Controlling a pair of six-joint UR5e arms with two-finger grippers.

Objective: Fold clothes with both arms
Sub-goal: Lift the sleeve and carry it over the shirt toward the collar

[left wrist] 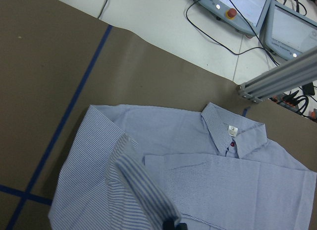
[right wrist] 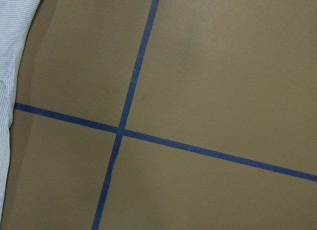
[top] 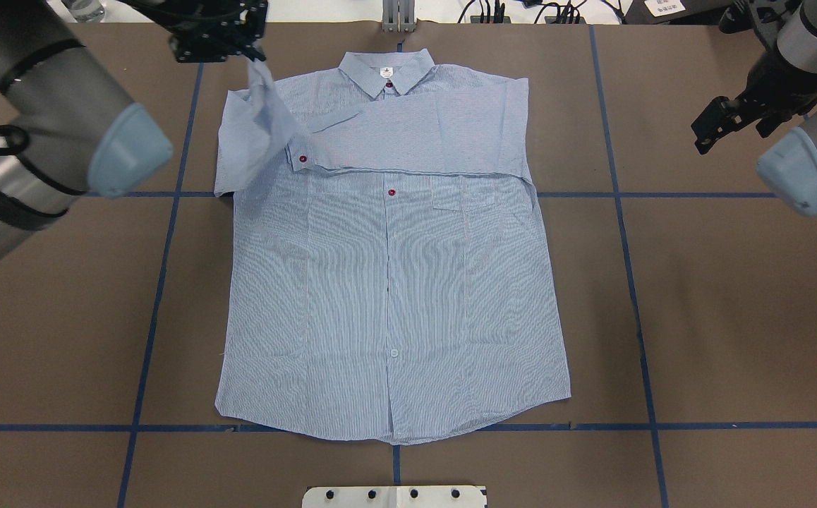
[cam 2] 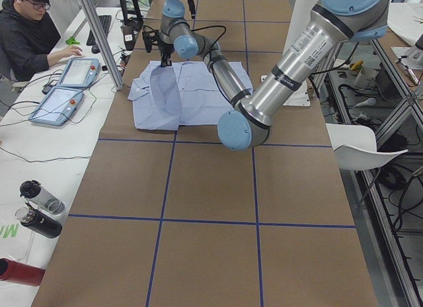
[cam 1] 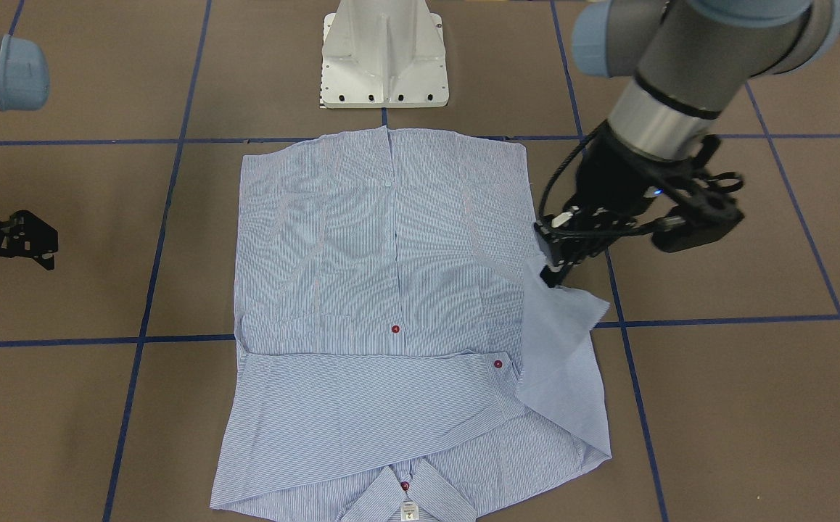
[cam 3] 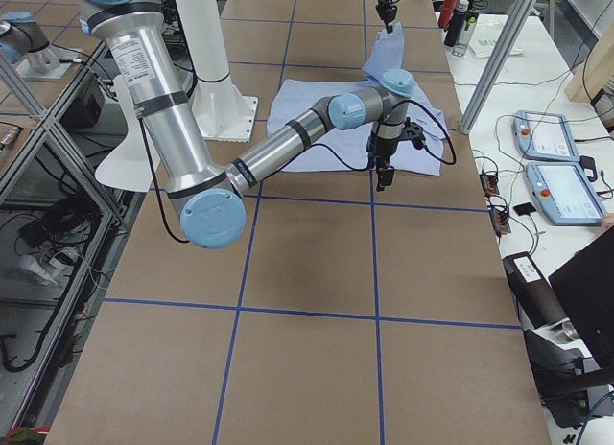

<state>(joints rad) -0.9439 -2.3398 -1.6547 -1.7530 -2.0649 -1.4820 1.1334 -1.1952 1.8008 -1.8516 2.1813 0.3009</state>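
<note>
your left pincer [cam 1: 556, 274] is clamped on the sleeve [cam 1: 563, 348] tip, holding it up, likely so it can fold across the chest like the other sleeve [cam 1: 369, 399]. the shirt [cam 1: 391, 246] lies flat mid-table [cam 1: 717, 406], its thin striped fabric draping softly. the right pincer [cam 1: 34, 243] hangs well apart from it; it's open.

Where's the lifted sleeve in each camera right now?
Front-facing: sleeve right of centre, under the left gripper.
Overhead: upper left.
Exterior left: far end, upper left.
Exterior right: top, right of centre.
Left wrist: bottom centre, close up.
Right wrist: not in view.
Shared landmark: the left gripper pinching it.
</note>
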